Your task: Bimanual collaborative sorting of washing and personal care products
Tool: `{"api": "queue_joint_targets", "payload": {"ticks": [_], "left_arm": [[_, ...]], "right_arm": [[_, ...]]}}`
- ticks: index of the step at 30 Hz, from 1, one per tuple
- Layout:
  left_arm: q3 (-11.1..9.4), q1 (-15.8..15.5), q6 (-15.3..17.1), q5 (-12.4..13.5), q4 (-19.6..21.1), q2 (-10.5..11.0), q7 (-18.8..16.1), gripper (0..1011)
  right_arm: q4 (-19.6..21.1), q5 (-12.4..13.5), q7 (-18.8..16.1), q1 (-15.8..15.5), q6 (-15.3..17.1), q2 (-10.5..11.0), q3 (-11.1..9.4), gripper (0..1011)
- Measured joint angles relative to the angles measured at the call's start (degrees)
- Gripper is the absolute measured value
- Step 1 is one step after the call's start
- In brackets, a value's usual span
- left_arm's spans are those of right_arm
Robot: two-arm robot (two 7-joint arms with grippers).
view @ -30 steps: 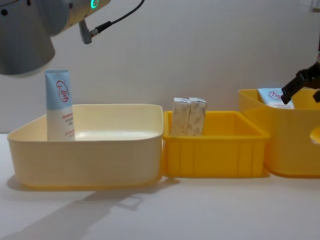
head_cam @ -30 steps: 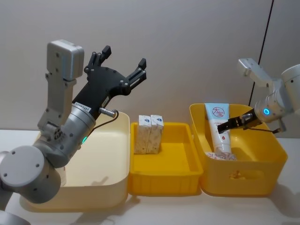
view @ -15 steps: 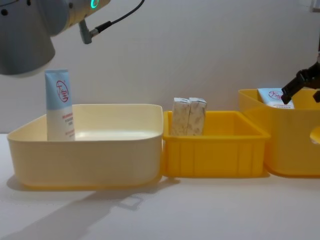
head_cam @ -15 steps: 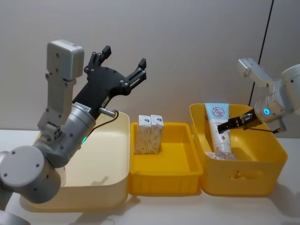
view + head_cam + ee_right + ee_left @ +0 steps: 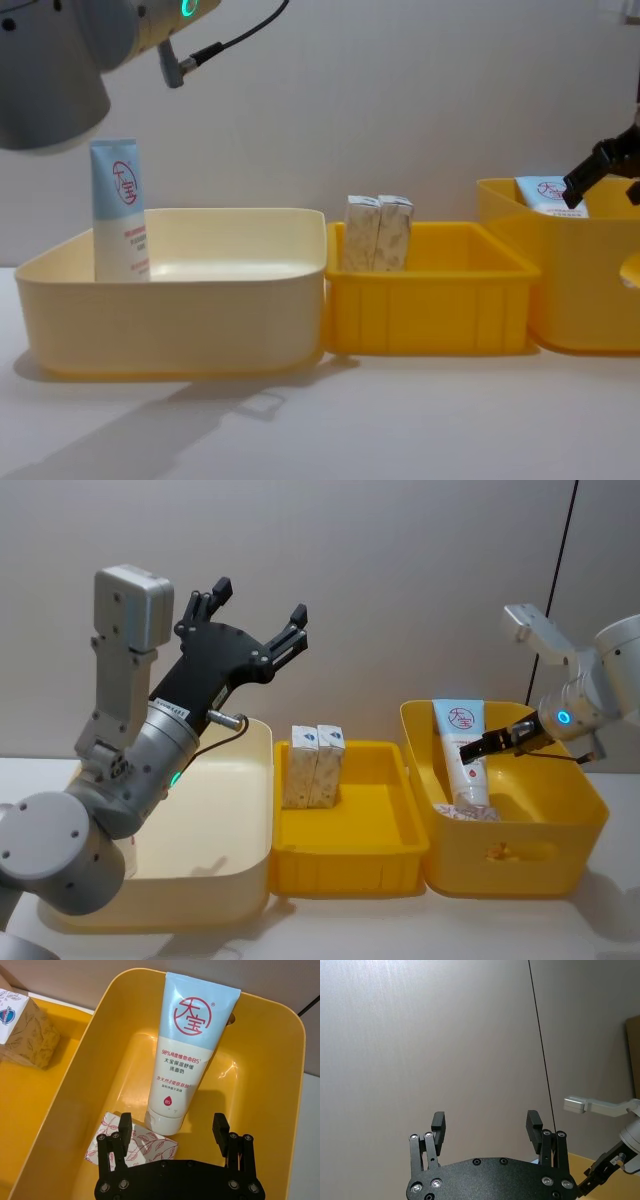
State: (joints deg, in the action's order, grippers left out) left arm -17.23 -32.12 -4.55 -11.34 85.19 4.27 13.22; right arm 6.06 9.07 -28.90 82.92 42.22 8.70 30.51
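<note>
— Where is the right gripper (image 5: 172, 1132)?

— It reaches into the right yellow bin (image 5: 575, 780), fingers spread wide, holding nothing. A squeeze tube (image 5: 189, 1050) leans on that bin's back wall; a small patterned carton (image 5: 134, 1143) lies at its foot.

— And the left gripper (image 5: 255, 605)?

— Raised high over the cream bin (image 5: 200, 300), also spread and empty. Another tube (image 5: 118, 210) stands at the cream bin's front left corner. Two white cartons (image 5: 314, 765) stand at the middle bin's (image 5: 350, 850) back left.

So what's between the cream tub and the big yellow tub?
The small yellow bin, holding two white cartons standing side by side, as the chest view shows.
</note>
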Motion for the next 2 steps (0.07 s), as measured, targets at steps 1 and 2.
{"api": "queue_joint_targets", "payload": {"ticks": [1, 2], "left_arm": [[0.0, 0.0, 0.0, 0.0, 0.0, 0.0, 0.0, 1004], [0.0, 0.0, 0.0, 0.0, 0.0, 0.0, 0.0, 1003]], "right_arm": [[0.0, 0.0, 0.0, 0.0, 0.0, 0.0, 0.0, 1001], [0.0, 0.0, 0.0, 0.0, 0.0, 0.0, 0.0, 1001]]}}
